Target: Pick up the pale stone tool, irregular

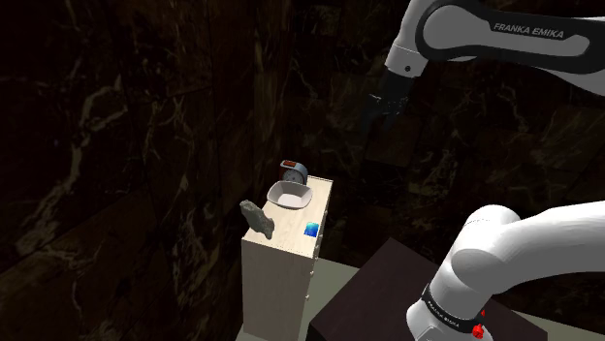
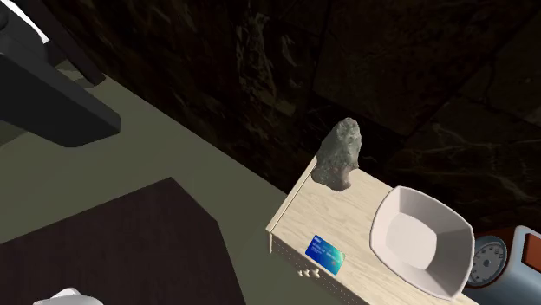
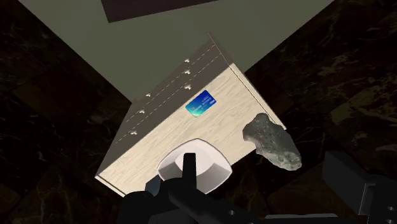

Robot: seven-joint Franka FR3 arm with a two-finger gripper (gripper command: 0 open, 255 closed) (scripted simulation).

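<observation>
A: Biggest first. Where's the arm (image 1: 504, 39)?
B: High up, well above the cabinet (image 1: 281, 281). The gripper (image 1: 376, 108) hangs clear of everything on the cabinet's top. I cannot tell whether it is open or closed, because it is black against a dark wall
A: Is it holding anything?
B: No, nothing touches it. I'd judge this to be the approach, with the stone tool not yet reached
A: What's on the top?
B: A white bowl (image 1: 289, 196) sits near the middle. The stone tool (image 1: 256, 218), grey and lumpy, is at a back corner, away from the drawer-front edge and jutting a little past the corner. A small dial gadget (image 1: 293, 171) is at the opposite end, and a blue card (image 1: 311, 230) lies by the drawer-front edge
A: And the next move?
B: Swing over that back corner, turn the gripper across the stone tool's narrower side, and come down open. The bowl is near, and a nudge could tip the stone tool off the edge
</observation>
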